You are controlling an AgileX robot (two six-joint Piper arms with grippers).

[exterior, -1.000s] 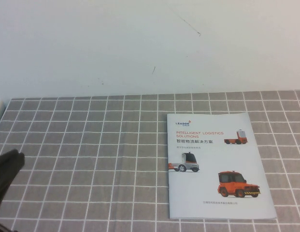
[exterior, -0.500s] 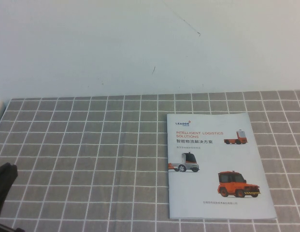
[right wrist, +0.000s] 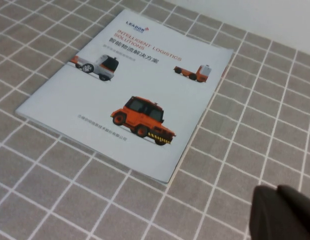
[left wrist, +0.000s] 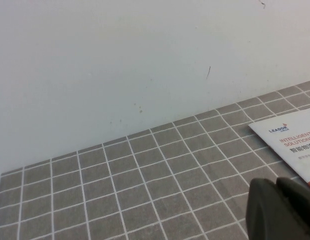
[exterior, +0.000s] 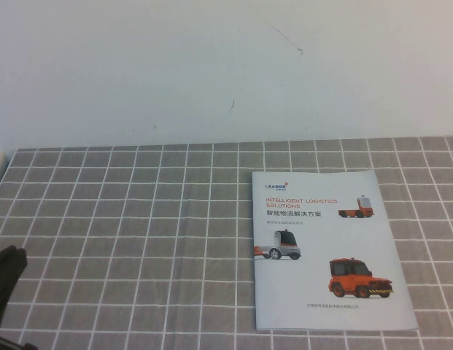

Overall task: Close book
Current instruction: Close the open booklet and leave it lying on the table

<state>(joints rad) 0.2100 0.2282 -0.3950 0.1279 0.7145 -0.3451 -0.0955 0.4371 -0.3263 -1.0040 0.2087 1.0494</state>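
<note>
The book (exterior: 324,248) lies closed and flat on the right half of the checked cloth, its pale blue cover showing red lettering and pictures of small vehicles; it also shows in full as the book (right wrist: 130,85) and by one corner as the book (left wrist: 294,145). My left gripper (exterior: 6,273) sits at the near left edge of the table, far from the book, with its black fingers pressed together and nothing between them; it appears again as the left gripper (left wrist: 282,207). My right gripper (right wrist: 284,212) is out of the high view, shut and empty, off the book's near right corner.
A grey checked tablecloth (exterior: 138,219) covers the table up to a white wall (exterior: 211,65) at the back.
The left gripper drew back toward the near left corner during the first half second, then stayed still. The book has not moved.
</note>
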